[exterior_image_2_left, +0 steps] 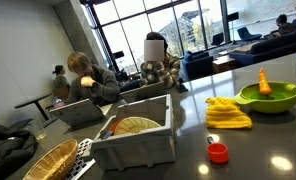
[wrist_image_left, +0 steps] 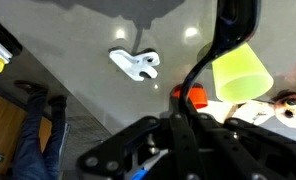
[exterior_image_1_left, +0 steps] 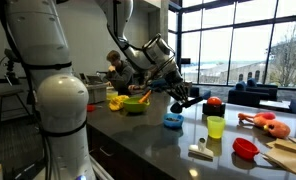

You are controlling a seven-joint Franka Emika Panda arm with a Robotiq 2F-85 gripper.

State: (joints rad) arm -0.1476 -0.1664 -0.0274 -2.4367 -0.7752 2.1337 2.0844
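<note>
- My gripper (exterior_image_1_left: 192, 98) hangs above the dark counter (exterior_image_1_left: 138, 138), jaws nearly closed, and I see a thin dark object between them.
- One yellow-green cup (exterior_image_1_left: 216, 126) stands just near and right of it, but the blue bowl is the closest thing as far as I can judge.
- One white brush (exterior_image_1_left: 200, 150) lies apart from the cup and close to the counter's near edge.
- I count three bowls: a green bowl (exterior_image_1_left: 135, 104) far left, a blue bowl (exterior_image_1_left: 173, 120) left of the cup, and a red bowl (exterior_image_1_left: 246, 148) right of the brush.
- One orange toy (exterior_image_1_left: 264, 122) and one folded paper bag (exterior_image_1_left: 288, 155) crowd the right end.
- The bare counter lies left of the brush and the blue bowl.
</note>
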